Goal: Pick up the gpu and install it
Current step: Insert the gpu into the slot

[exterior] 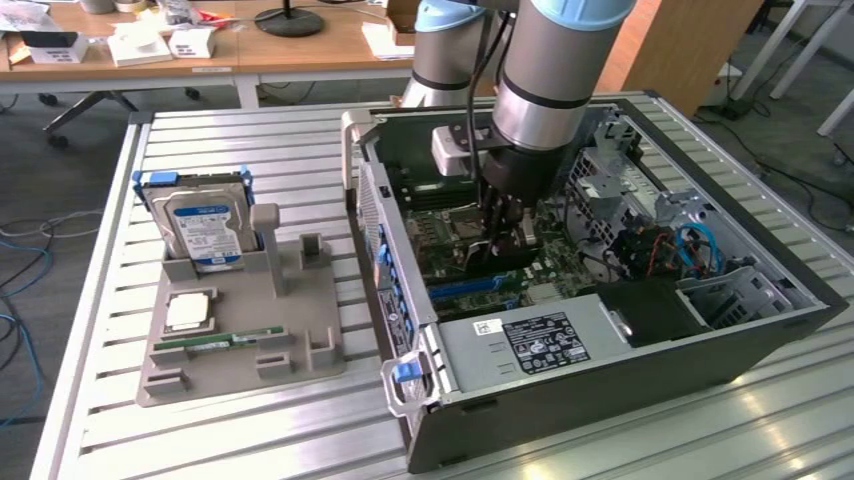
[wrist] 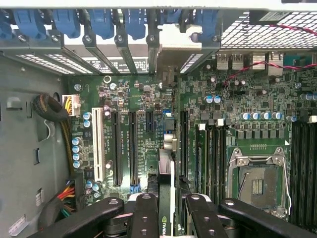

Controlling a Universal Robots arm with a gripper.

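Note:
The gpu (wrist: 166,171) is seen edge-on, a thin dark card running from between my fingers (wrist: 145,214) toward the rear bracket openings of the case. My gripper (wrist: 171,201) is shut on it. In the exterior view the gripper (exterior: 507,235) reaches down into the open computer case (exterior: 747,330), and the gpu (exterior: 483,264) hangs upright just above the green motherboard (exterior: 447,225). In the wrist view the card lies between the long black expansion slots (wrist: 133,148) and the slot (wrist: 184,144) beside the memory slots. I cannot tell whether its lower edge touches a slot.
A grey parts holder (exterior: 240,360) on the slatted table at the exterior view's left carries a hard drive (exterior: 200,225), a processor (exterior: 187,312) and a green memory stick (exterior: 220,340). Inside the case sit the power supply (exterior: 527,345), the processor socket (wrist: 257,183) and cable bundles (wrist: 54,114).

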